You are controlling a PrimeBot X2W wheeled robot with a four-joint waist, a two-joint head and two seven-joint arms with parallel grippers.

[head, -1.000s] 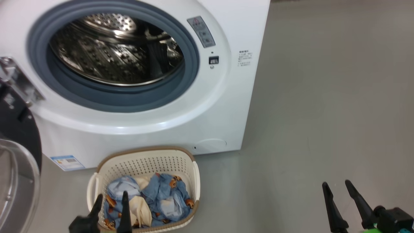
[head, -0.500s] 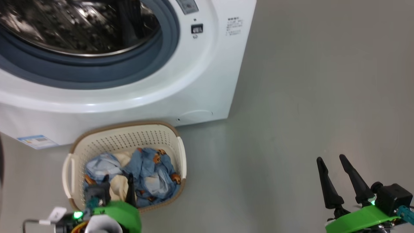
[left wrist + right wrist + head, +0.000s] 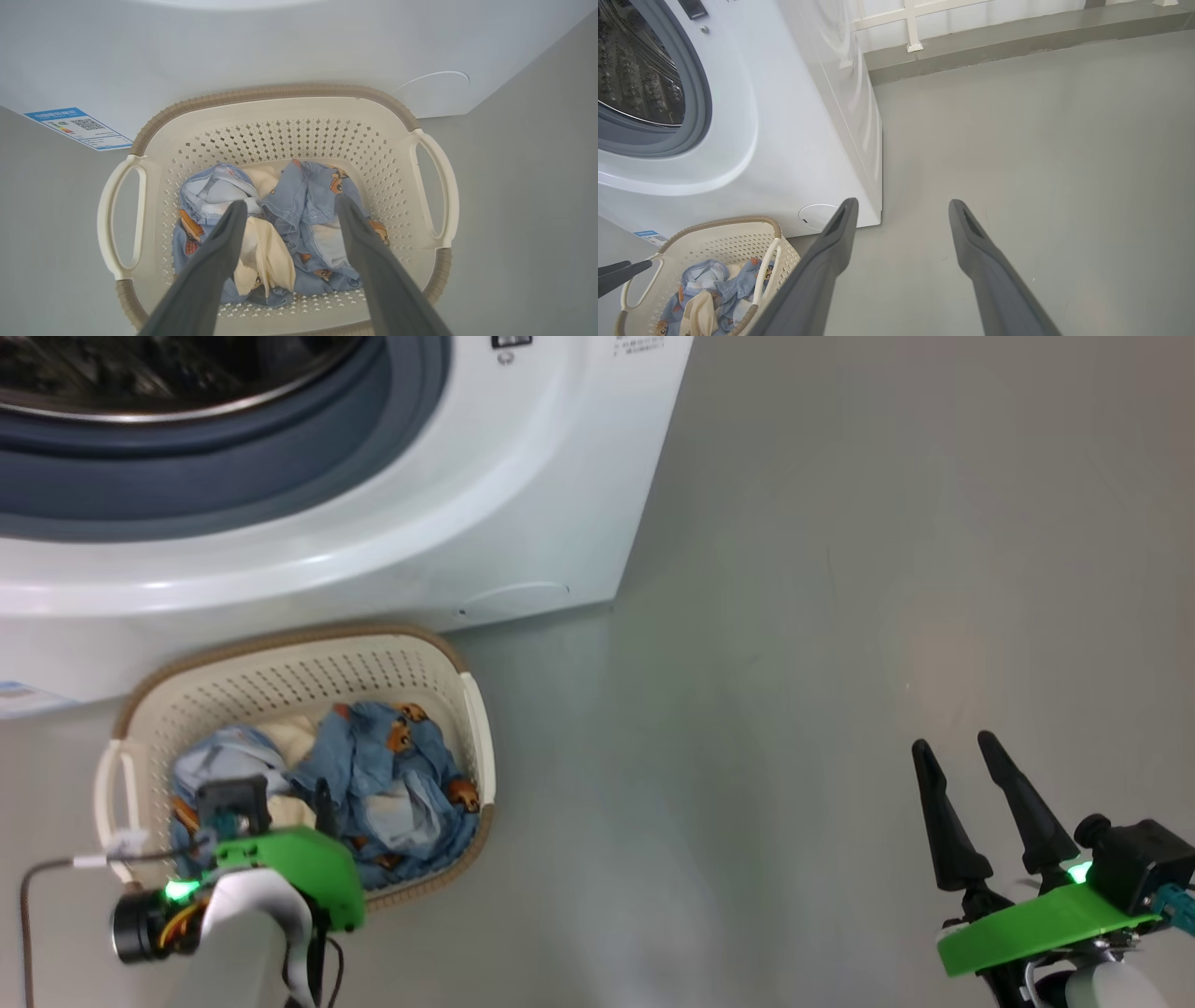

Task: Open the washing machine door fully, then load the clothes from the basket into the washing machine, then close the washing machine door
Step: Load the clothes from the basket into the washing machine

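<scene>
Cream plastic with perforated sides and a brown woven-look rim formed the small rectangular basket [image 3: 280, 91]. It stood on the grey floor [image 3: 840, 616] at 7 o'clock in the head view, close against the front of the big white boxy washing machine [image 3: 523, 476]. I think it was put there so that the way from basket to drum is short.

Inside it lay the clothes [image 3: 308, 196], soft light blue garments with orange-brown bear prints, crumpled together with a cream-white cloth. The left gripper [image 3: 290, 201] hung directly above this heap. Its two long dark fingers were spread apart and held nothing. Whether the tips touched the fabric, I could not tell. A downward move would probably bring cloth between them.

The blue-grey rubber gasket [image 3: 280, 476] and the steel drum [image 3: 635, 79] behind it stood uncovered at 11 o'clock, so the opening seemed ready for loading. The right gripper [image 3: 952, 743] hovered at 4 o'clock over bare floor, well apart from the basket. Its fingers were also spread and empty, probably to leave room for the left arm.
</scene>
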